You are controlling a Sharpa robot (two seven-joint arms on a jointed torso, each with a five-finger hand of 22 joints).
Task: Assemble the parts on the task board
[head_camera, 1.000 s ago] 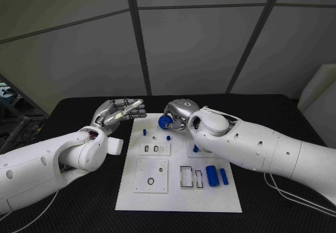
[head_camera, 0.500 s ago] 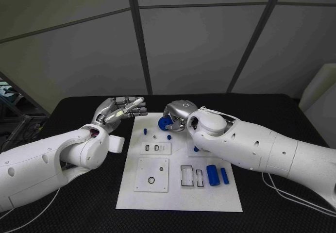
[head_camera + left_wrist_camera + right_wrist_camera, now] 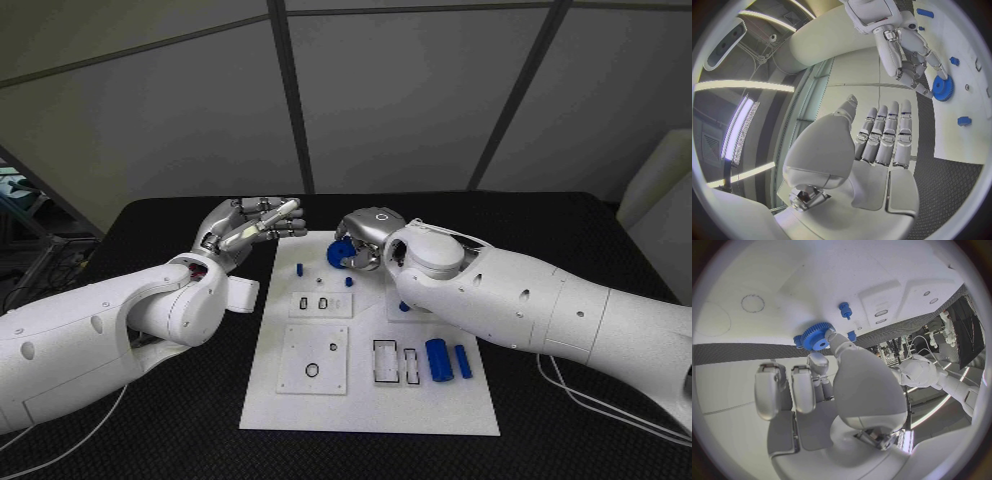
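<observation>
One toothed blue plastic gear is the piece in play, held by the right hand over the far end of the flat white task board. In the right wrist view the gear is pinched at its rim between the silver fingertips, its raised hub facing the camera, and it sits close to the board surface; whether it already touches I cannot tell. Just beside it on the board stand a small blue peg and a second blue stub. Nearer the robot lie a short blue cylinder and a slimmer blue bar, next to a black-outlined rectangular slot, and to the left a raised white square plate with a ring-shaped hole.

The step in hand looks like seating the gear at the board's far end. To do it well, I would keep the gear's face level with the board, line the hub's bore up over its post before lowering, and ease down without side force; a slight turn may help the teeth or bore settle. The pinch should stay light enough that the gear can self-centre, and be released only once it sits flat.

The left hand hovers above the black bench just beyond the board's far left corner, fingers straight and close together, holding nothing; it stands well placed to steady the board.
</observation>
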